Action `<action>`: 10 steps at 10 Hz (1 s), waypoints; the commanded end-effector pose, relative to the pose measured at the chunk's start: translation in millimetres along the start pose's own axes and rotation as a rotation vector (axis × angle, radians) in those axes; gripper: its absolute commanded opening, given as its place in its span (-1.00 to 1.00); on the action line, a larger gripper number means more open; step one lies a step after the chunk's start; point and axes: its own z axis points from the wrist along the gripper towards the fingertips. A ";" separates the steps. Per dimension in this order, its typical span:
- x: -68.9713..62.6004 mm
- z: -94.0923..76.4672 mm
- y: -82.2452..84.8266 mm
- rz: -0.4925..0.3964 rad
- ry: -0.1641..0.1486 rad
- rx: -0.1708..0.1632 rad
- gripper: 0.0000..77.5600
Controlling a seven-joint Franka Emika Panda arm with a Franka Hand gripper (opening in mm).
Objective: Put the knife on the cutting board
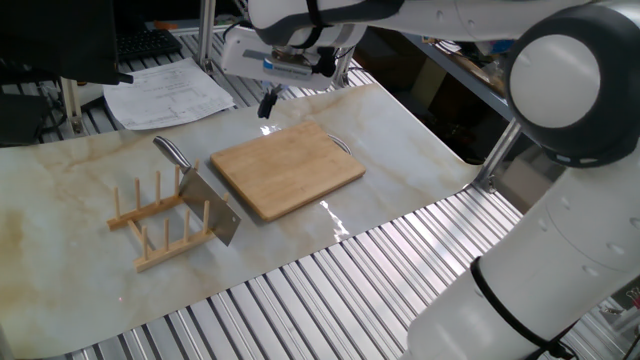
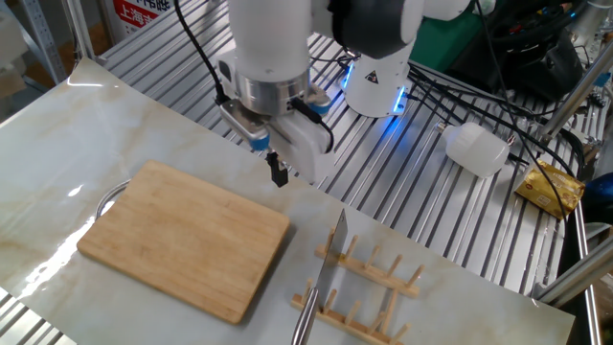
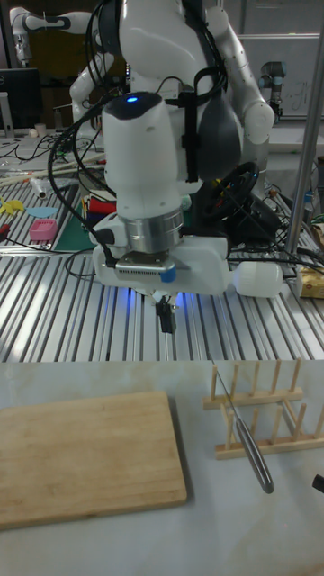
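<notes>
Knife [image 2: 326,273] propped in wooden peg rack [image 2: 369,278] on surface [image 1: 60,190], beside bare cutting board [image 2: 187,240]. Pincer [image 2: 279,172] above board's far edge, seemingly clenched, carrying nothing. Risk: snagging pegs, tipping the rack, slipping off the rounded handle.

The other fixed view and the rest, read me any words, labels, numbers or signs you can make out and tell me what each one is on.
Red and white sign, behind the table: white characters, cut off at the frame edge and too small to read.
Printed sheets of paper: lines of text, too blurred to read.
Yellow packet: print too small to read.
Cutting board, knife and wooden peg rack: no text visible.
</notes>
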 end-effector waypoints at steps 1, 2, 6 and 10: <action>-0.5 -1.2 0.2 0.021 0.025 -0.058 -1.00; -0.5 -1.2 0.2 0.006 0.030 -0.061 -1.00; 1.0 18.4 13.8 -0.014 0.018 -0.038 -1.00; 1.0 56.9 42.5 0.009 -0.006 -0.040 -1.00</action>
